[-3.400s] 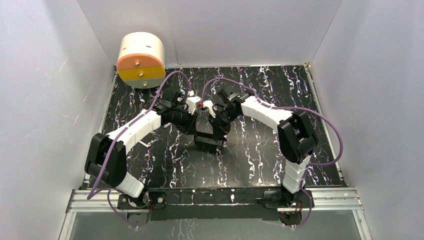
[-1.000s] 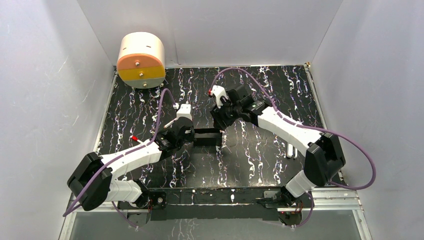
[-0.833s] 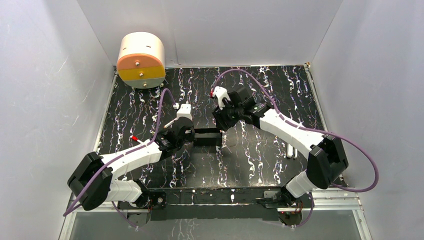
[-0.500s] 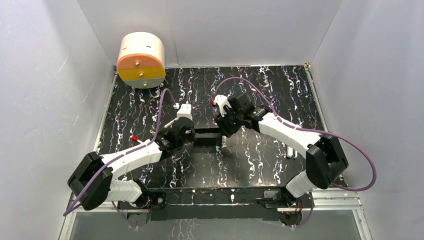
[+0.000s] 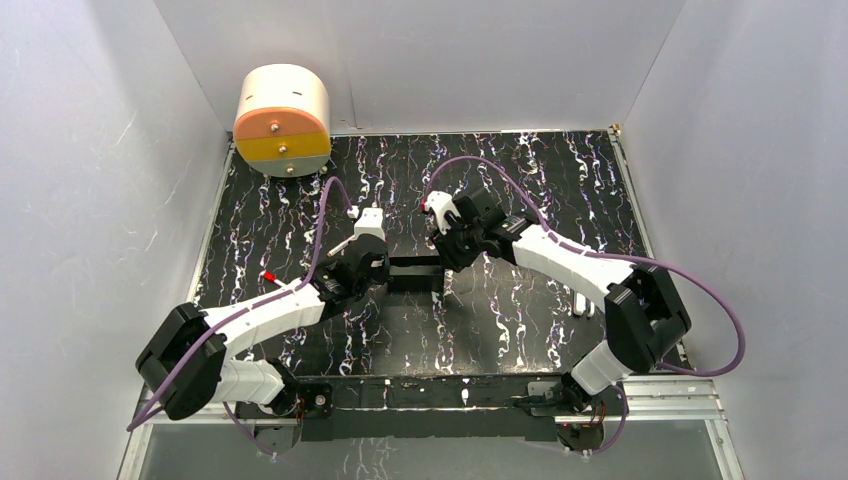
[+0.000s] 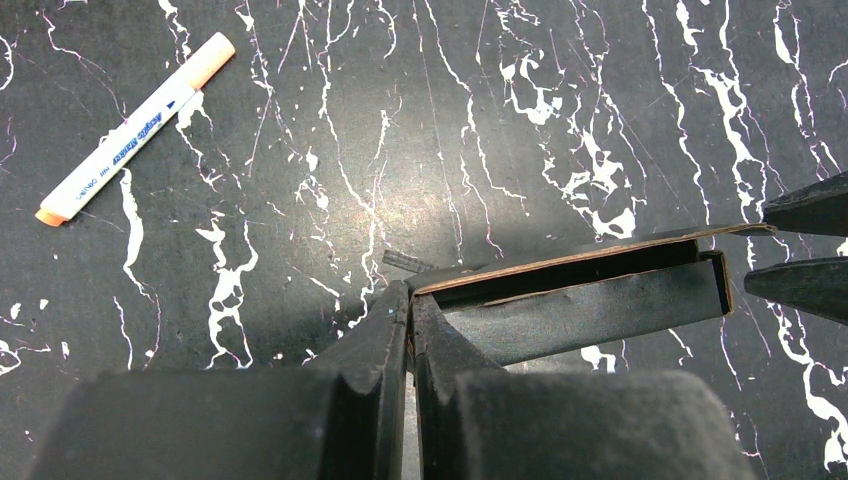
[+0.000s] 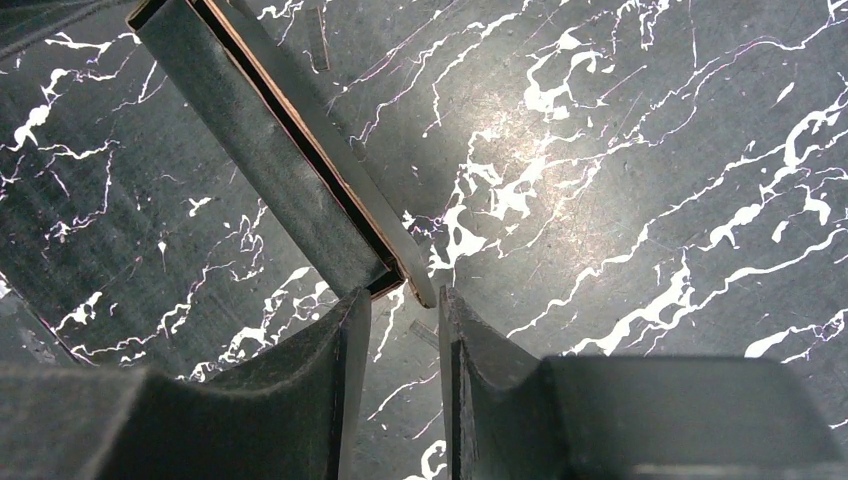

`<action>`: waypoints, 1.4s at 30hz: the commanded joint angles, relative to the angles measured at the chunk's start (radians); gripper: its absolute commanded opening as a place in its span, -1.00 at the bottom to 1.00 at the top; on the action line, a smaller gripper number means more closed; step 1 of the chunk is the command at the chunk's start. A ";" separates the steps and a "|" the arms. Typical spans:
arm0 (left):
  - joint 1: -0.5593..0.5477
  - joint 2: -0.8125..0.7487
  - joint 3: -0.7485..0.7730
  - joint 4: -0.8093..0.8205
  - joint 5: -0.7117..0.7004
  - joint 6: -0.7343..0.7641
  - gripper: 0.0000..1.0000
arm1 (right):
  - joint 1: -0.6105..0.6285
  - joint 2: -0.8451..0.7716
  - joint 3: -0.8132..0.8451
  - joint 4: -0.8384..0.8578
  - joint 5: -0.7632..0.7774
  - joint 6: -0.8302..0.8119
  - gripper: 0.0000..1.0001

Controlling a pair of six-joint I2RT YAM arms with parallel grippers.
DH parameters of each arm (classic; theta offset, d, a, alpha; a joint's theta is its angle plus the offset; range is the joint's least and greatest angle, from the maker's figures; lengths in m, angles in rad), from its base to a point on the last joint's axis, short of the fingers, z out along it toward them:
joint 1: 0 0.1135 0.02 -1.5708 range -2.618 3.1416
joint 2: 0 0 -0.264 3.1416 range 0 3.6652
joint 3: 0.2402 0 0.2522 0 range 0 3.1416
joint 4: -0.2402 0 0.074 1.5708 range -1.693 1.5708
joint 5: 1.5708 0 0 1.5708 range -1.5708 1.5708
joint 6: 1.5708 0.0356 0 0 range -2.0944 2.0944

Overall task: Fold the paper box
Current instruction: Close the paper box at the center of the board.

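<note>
My left fingers are pressed tight together, pinching a thin wall of the paper box at its near end, so my left gripper has a firm hold on the card. From there the box stretches away as a long, narrow black shape, its top panel standing slightly ajar and showing a brown raw edge along the seam. My right fingers are spread, with a clear gap between them. My right gripper sits at the box's far end, where the tip of the loose top panel pokes just into that gap, closer to one finger than the other, and neither finger presses on it as far as I can see. From above, the box is crosswise near the middle of the marbled table, with my left gripper at one end and my right gripper at the other. I cannot tell whether the box rests on the surface or hangs clear of it. A white and orange marker lies well apart from the box.
</note>
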 commanded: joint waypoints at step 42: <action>-0.085 0.022 0.009 -0.176 0.027 -0.061 -1.00 | 0.123 0.068 0.090 -0.024 0.256 0.559 -1.00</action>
